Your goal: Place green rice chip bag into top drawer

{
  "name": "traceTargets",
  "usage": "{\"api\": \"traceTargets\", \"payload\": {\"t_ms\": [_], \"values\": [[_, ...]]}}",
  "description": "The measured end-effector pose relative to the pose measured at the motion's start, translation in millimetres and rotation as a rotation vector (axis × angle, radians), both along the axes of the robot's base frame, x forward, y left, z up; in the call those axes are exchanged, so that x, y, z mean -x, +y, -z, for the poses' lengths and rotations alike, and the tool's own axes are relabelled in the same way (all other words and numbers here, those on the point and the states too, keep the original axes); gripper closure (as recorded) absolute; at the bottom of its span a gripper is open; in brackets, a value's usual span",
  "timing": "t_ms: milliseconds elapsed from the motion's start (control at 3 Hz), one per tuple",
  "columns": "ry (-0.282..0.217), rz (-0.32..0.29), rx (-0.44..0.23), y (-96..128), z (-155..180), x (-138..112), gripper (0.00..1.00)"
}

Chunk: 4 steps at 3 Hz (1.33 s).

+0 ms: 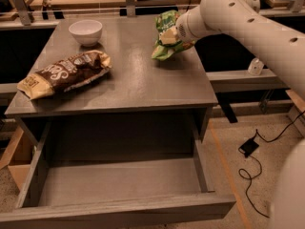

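Observation:
The green rice chip bag [164, 49] is at the back right of the grey table top [138, 80], tilted up on end. My gripper [168, 36] comes in from the right on the white arm [248, 18] and is shut on the bag's middle. The bag's lower end is at or just above the table surface. The top drawer [119, 182] stands pulled open under the table's front edge, its flat bottom bare. The gripper and bag are well behind and above the drawer.
A large brown-and-yellow chip bag [66, 73] lies at the table's left. A white bowl [86, 31] stands at the back left. A black cable and box [249, 148] lie on the floor at the right. A cardboard box [12, 159] sits at the lower left.

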State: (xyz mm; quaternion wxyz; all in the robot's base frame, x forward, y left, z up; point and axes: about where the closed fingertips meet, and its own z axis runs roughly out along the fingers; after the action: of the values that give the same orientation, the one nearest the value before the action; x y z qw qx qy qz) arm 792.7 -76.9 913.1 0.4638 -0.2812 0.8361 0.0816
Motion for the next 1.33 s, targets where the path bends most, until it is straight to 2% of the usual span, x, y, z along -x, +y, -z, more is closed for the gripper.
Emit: {"api": "traceTargets", "payload": {"t_ms": [333,667,1000,1333], "values": [[-0.009,0.03,0.001,-13,-17,47,1.0],[-0.009,0.03,0.001,-13,-17,47,1.0],[0.001,-0.015,0.004,-8,-14,67,1.0],[-0.019,-0.065,-0.01,-5,-26,116,1.0]]}}
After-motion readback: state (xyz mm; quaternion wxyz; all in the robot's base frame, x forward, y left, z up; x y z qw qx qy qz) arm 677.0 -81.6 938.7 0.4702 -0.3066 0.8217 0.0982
